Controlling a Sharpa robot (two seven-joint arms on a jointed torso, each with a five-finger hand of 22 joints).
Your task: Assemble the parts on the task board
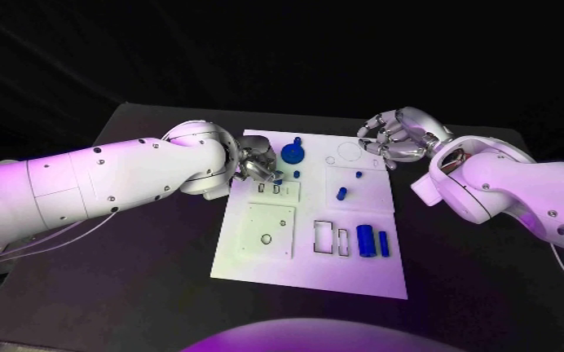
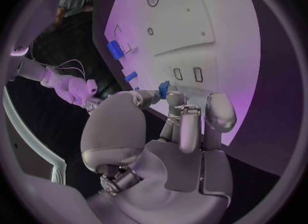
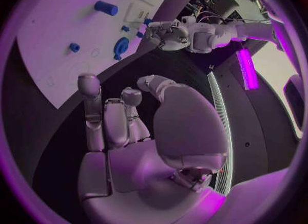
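The left hand [image 1: 253, 163] is pinching a small blue part [image 2: 164, 88] over the task board's [image 1: 308, 275] left side, its shape largely hidden, while the right hand [image 1: 396, 138] is curling empty.

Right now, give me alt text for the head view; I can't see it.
The left hand pinches a small blue part over the white board, while the right hand hovers with fingers curled, holding nothing, off the board's far right corner. More blue parts lie on the board.

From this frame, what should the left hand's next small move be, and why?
Probably lower the small blue part pinched in the left hand toward the two small slots on the task board just beneath it. The right hand hovers apart, holding nothing.
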